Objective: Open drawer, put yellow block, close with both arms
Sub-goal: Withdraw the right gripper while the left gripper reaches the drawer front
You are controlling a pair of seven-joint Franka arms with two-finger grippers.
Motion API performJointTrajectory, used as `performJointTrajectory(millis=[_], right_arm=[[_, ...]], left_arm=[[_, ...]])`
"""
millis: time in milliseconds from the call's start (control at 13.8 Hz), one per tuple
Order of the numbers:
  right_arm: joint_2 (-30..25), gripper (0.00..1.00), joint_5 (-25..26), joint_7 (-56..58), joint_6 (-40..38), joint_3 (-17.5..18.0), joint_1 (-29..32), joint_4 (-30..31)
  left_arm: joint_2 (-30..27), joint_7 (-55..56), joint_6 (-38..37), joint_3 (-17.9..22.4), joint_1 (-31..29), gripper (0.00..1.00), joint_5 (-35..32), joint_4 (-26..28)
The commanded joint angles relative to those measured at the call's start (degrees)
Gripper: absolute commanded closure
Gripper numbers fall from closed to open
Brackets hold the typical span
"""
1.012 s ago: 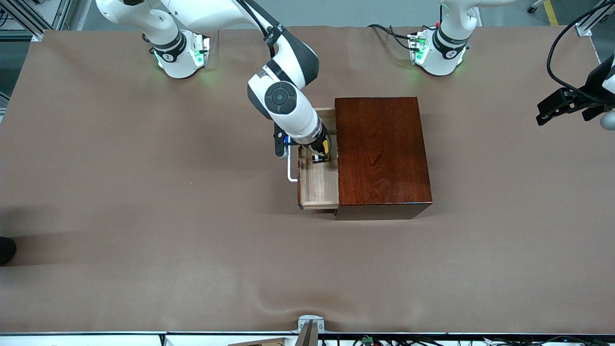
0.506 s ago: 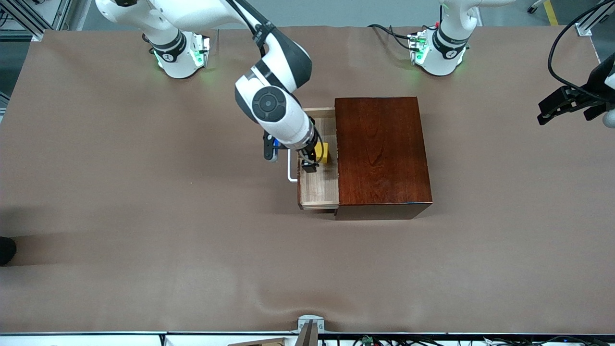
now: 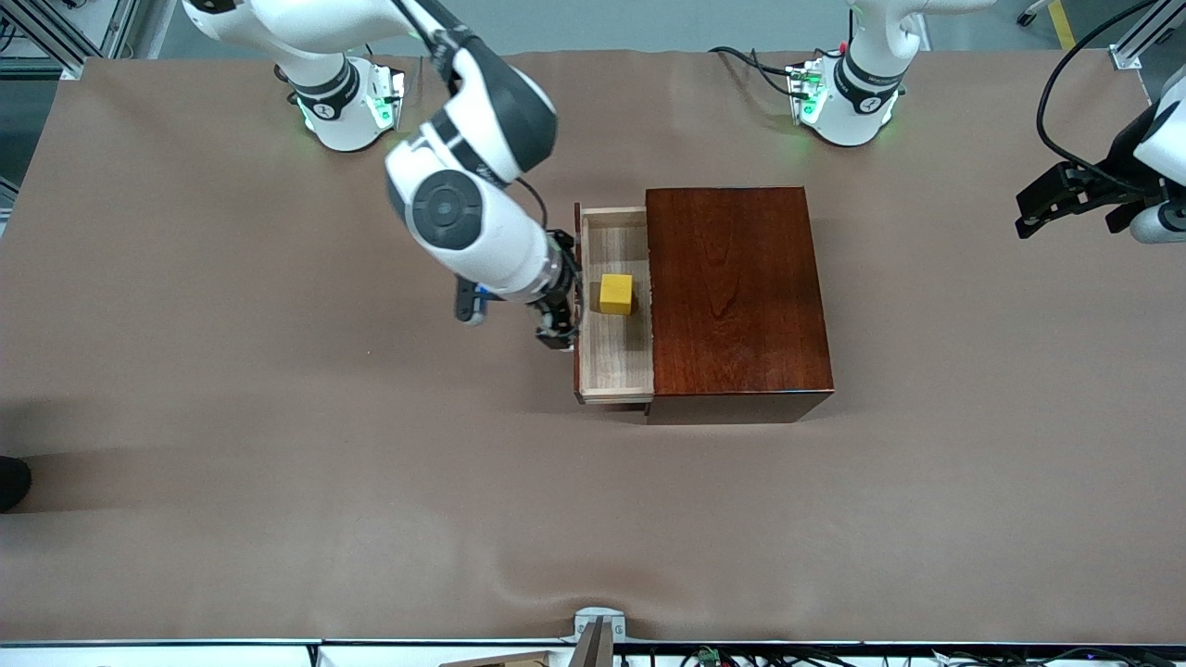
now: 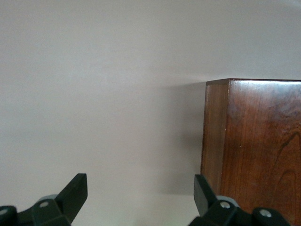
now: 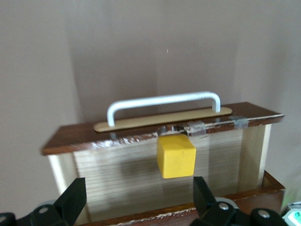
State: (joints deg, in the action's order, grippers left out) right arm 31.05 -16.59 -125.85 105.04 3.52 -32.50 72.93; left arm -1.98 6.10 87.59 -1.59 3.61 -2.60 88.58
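Right gripper (image 3: 556, 335) has drawn off the drawer (image 3: 613, 361), now over its front edge, fingers apart and empty | yellow block (image 3: 616, 294) left on the tray floor, at 3 o'clock from that gripper | left gripper (image 3: 1042, 206) waits spread open over the table's (image 3: 232, 417) left-arm end | brown cloth surface; box (image 3: 732, 296) unmoved
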Motion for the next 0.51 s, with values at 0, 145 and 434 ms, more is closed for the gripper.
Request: performJointTrajectory(millis=[0,145,434], right_arm=[[-2.3,0.0,-0.6,2.0,-4.7,0.7,3.8,-2.0],[-3.0,0.0,-0.5,2.3,-6.2,0.4,5.9,-3.4],[-4.1,0.0,0.2,12.8,-9.7,0.0,8.4,-6.2]], left_arm=[[-0.1,0.0,-0.8,-0.9,0.1,0.0,1.3,-0.8],[1.3,0.4,-0.8,-3.4,1.0,0.0,1.2,-1.5],[7.7,16.3,-0.8,-10.8,3.4,0.0,1.5,-5.7]])
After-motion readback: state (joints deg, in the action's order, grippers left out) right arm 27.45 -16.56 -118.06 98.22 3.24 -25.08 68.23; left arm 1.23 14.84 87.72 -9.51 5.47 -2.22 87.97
